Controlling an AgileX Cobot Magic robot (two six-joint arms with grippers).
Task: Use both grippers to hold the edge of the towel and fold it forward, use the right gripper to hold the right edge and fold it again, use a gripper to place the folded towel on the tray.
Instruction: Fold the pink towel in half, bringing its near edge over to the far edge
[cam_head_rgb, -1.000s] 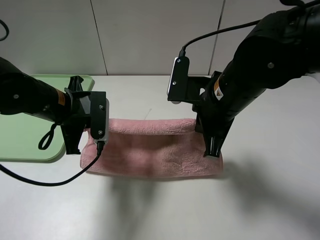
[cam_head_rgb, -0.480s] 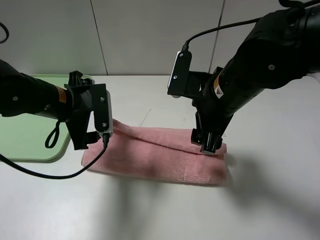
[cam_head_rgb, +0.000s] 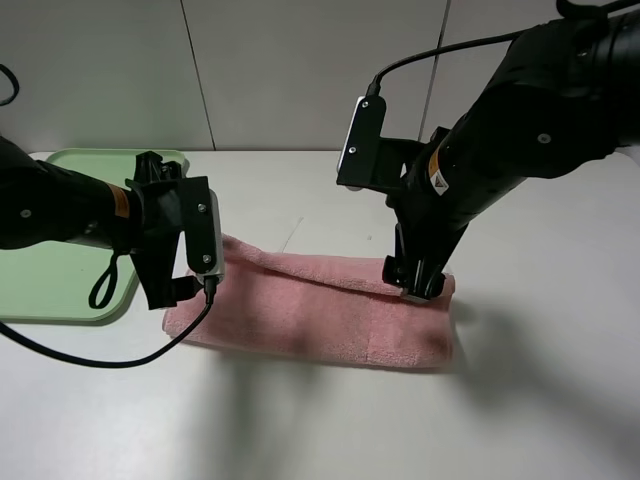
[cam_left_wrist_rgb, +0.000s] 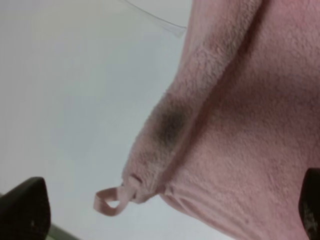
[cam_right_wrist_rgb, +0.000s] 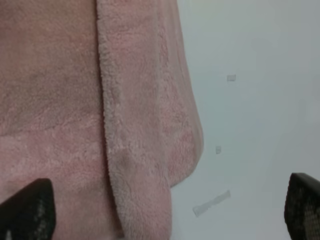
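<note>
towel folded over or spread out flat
Folded once: the towel lies as a doubled strip, and the right wrist view shows its upper layer's edge lying over the lower layer.

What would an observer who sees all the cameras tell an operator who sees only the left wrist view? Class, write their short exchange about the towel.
Operator: Is the towel folded along its whole length?
Observer: Yes. The high view shows the towel as one long doubled strip on the table.
Operator: Is the right gripper gripping its end?
Observer: No. The right gripper stands open over the towel's right end.
</note>
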